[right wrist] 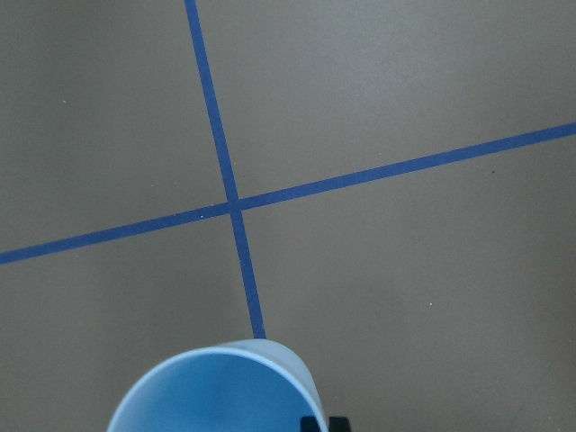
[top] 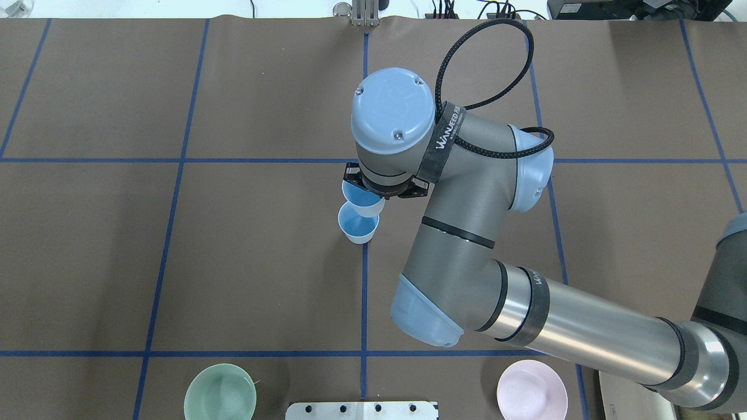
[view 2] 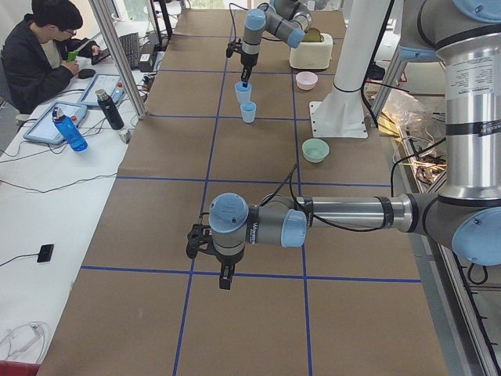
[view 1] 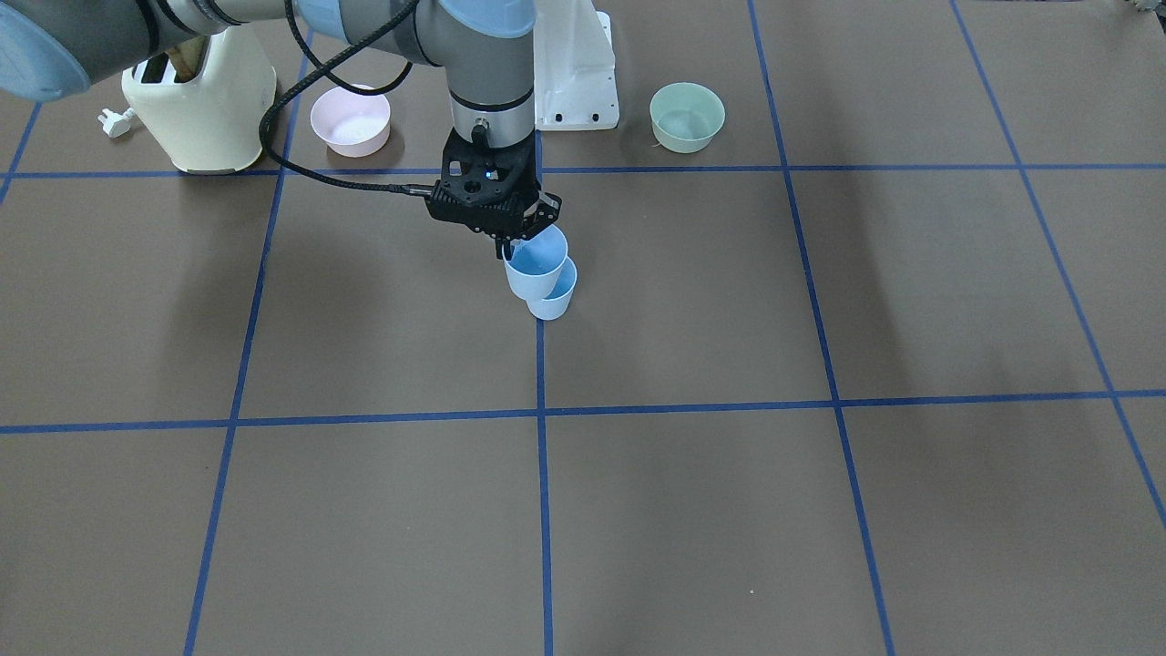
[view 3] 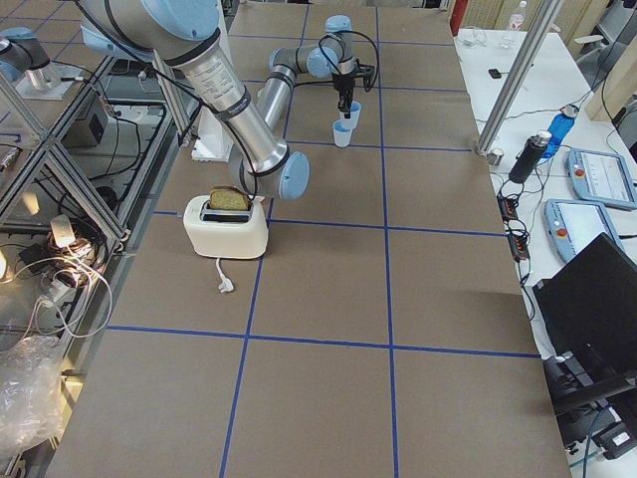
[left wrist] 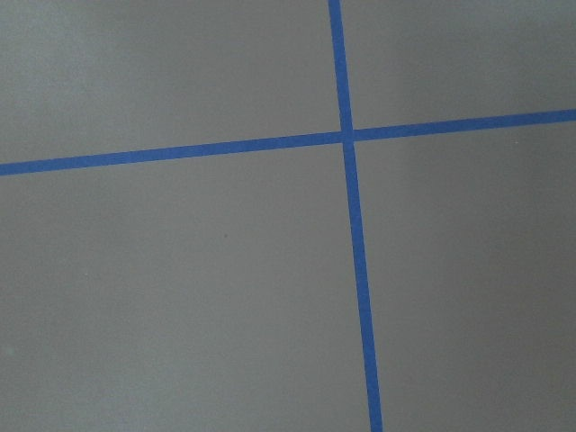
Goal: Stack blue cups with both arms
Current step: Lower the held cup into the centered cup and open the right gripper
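on the counter (view 1: 729,510) the right hand (view 1: 508,246) pinches a cup (view 1: 536,267) by its rim, the second cup (view 1: 556,301) just below it, not yet nested.

The right arm (top: 467,233) is built of grey metal tubes with round pale blue caps on the joints. The cap in the upper middle of the overhead view has three small screws. A black strap (top: 444,137) with white letters holds a braided black cable (top: 490,21). The right gripper (view 1: 510,244) is black. The left arm (view 2: 344,213) has the same colours.
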`<state>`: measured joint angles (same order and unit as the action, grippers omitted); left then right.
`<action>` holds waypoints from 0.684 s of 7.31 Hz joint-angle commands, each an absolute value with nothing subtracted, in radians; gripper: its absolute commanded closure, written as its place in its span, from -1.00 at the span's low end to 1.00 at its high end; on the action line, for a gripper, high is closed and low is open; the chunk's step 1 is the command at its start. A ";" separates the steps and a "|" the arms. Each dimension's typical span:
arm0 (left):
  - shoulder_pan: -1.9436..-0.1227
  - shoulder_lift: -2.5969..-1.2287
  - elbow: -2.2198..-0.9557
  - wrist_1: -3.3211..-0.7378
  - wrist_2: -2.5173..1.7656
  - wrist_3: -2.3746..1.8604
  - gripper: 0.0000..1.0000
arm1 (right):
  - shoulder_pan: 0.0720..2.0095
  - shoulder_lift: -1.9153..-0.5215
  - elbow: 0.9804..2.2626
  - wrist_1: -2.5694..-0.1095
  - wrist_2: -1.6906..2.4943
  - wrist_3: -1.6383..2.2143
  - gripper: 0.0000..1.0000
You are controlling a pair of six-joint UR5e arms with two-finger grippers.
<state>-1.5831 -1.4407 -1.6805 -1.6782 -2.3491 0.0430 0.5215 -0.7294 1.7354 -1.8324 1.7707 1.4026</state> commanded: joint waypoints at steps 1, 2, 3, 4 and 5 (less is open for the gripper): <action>-1.583 -1.442 -1.678 -1.678 -2.349 0.043 -0.98 | 0.497 -0.727 1.730 -1.829 1.766 1.404 1.00; -1.583 -1.442 -1.678 -1.678 -2.349 0.043 -0.98 | 0.492 -0.727 1.730 -1.827 1.766 1.404 1.00; -1.583 -1.442 -1.678 -1.678 -2.349 0.043 -0.98 | 0.489 -0.729 1.730 -1.827 1.767 1.404 1.00; -1.583 -1.442 -1.678 -1.678 -2.349 0.043 -0.98 | 0.488 -0.729 1.730 -1.825 1.767 1.404 0.56; -1.583 -1.442 -1.675 -1.678 -2.347 0.043 -0.98 | 0.488 -0.739 1.730 -1.792 1.760 1.404 -0.98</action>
